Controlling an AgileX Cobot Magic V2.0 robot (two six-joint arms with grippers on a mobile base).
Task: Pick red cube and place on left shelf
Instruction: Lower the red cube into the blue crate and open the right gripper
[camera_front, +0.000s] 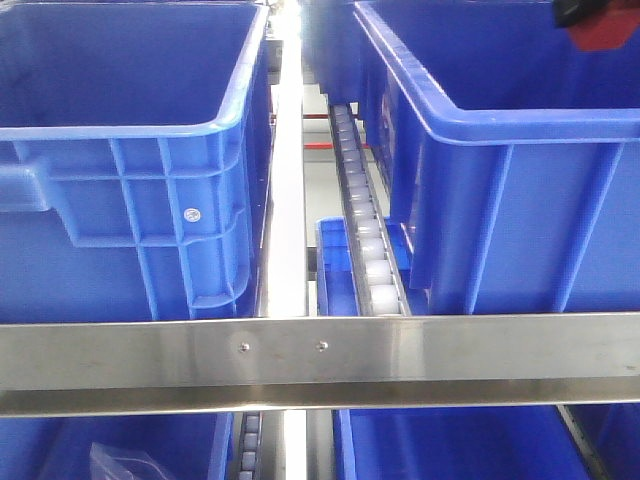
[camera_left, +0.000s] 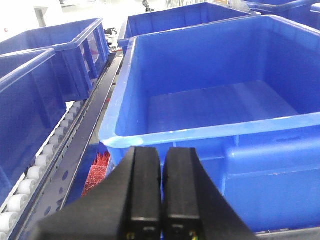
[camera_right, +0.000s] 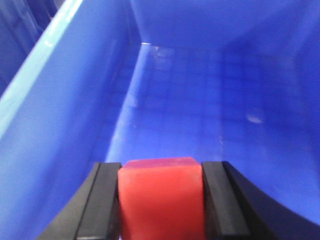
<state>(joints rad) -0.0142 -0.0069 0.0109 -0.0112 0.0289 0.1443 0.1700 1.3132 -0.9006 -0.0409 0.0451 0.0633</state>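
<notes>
Right wrist view: the red cube (camera_right: 161, 197) is being held clamped between the two black fingers (camera_right: 102, 205) of the right tool (camera_right: 161, 220), at the near edge of the frame. The cube is being carried above the inside of a blue bin (camera_right: 75, 100); the bin's ribbed floor and far wall are being seen beyond it, blurred.

Left wrist view: the left tool (camera_left: 161, 200) is being kept with its pads together, nothing between them. It is being held just in front of the near rim of a large blue crate (camera_left: 210, 135). A roller track (camera_left: 35, 167) is being seen along the crate's left side.

Front view: a steel rail (camera_front: 320, 360) is being seen nearest, with two blue crates behind it. The cube is being glimpsed at the top right corner.
</notes>
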